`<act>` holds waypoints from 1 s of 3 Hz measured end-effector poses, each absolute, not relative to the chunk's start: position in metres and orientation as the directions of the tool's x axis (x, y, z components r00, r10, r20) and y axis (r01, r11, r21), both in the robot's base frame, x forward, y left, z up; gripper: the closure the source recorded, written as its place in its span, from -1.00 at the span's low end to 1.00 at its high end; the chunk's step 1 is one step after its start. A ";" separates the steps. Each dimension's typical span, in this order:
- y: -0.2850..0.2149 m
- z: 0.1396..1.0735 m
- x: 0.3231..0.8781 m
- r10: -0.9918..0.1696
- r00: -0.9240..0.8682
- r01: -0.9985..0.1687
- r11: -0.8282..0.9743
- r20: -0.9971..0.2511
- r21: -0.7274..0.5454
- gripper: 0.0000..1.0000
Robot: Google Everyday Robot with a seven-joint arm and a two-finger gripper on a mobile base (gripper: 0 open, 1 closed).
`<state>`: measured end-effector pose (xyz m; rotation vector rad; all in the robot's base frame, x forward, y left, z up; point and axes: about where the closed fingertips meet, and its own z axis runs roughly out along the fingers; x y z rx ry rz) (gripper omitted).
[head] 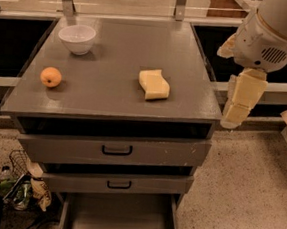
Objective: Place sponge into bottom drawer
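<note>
Readable text: none anywhere in this view.
Sponge (pixel 154 85): plain pale yellow faces, nothing legible on it.
Bottom drawer (pixel 119 221): bare grey floor and walls, nothing legible.
Upper drawer fronts (pixel 115 149): plain grey with black handles, nothing legible.
Gripper (pixel 234 114): hangs just off the right edge of the cabinet top (pixel 114 48), over the floor; nothing legible on its pale casing.
Packets on the floor (pixel 24 191): lower left; any print is too small to read.
</note>
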<state>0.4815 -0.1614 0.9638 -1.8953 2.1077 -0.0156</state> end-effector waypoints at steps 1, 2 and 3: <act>-0.143 0.949 0.495 -0.975 -0.033 -0.981 0.073 -0.220 -0.179 -1.00; -0.143 0.949 0.495 -0.975 -0.033 -0.981 0.073 -0.220 -0.179 -1.00; -0.143 0.944 0.506 -0.972 -0.016 -0.980 0.062 -0.236 -0.189 -1.00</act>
